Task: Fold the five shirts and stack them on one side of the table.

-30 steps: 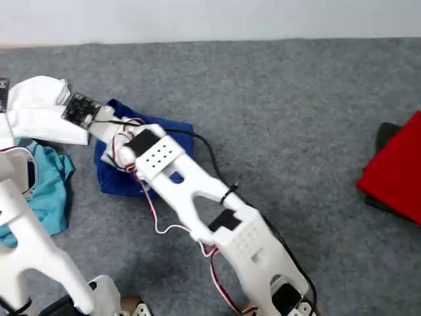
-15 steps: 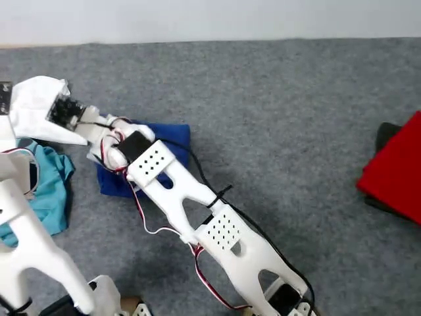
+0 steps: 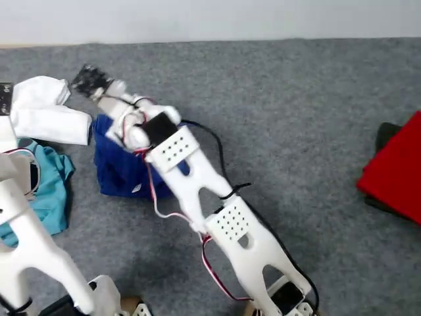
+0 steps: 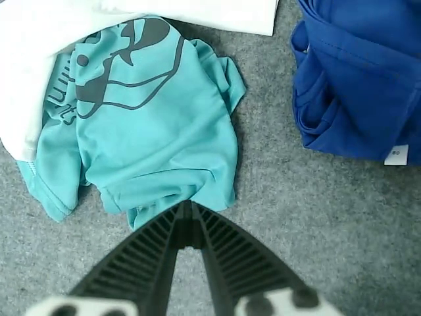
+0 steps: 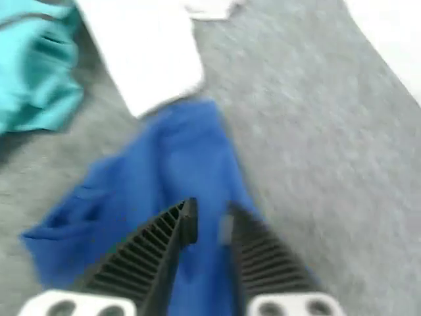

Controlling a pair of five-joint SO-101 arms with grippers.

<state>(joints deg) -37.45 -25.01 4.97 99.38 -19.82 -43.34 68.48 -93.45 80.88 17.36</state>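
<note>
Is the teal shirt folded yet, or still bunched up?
Bunched up, not folded: the teal shirt lies rumpled with uneven edges and creases, one side tucked under the white shirt.

Fixed overhead view over the table point(image 3: 296, 99); two close downward wrist views (blue shirt point(image 3: 118, 171) common to all)

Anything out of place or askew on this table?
The teal shirt lies crumpled, partly under the white shirt, and the red shirt sits on a dark shirt on the opposite side of the table, apart from the others.
</note>
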